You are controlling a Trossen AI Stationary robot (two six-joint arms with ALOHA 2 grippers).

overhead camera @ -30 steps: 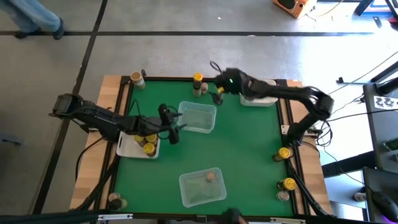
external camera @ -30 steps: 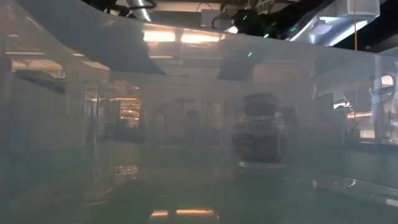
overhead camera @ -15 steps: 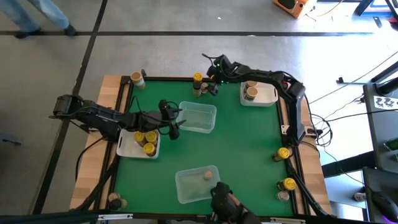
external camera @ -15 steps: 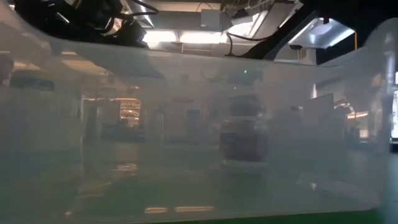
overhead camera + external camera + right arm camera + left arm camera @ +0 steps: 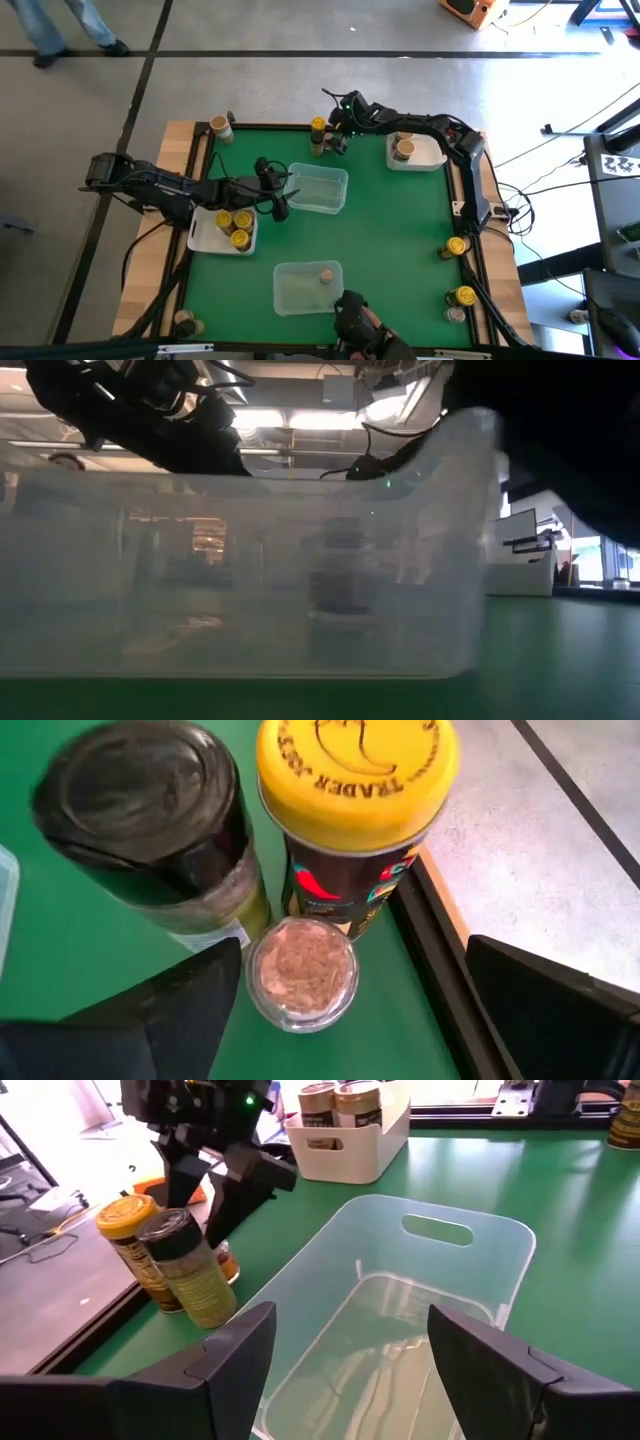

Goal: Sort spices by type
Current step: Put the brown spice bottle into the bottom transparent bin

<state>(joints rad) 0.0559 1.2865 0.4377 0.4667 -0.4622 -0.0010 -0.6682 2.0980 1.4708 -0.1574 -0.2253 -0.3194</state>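
The right gripper [image 5: 334, 137] is held wide open over three clustered jars [image 5: 300, 970] — seemingly to pick one — while the left gripper [image 5: 283, 195], empty and parted, is kept at the clear tub [image 5: 318, 190].

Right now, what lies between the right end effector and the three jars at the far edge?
Nothing. In the right wrist view its open fingers frame the black-lid jar, yellow-lid jar and small jar, with only bare green mat between.

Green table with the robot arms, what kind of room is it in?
Probably a lab or workshop: the green table stands on a bare grey floor with taped lines, cables trail beside it, and ceiling lights and desks show behind.
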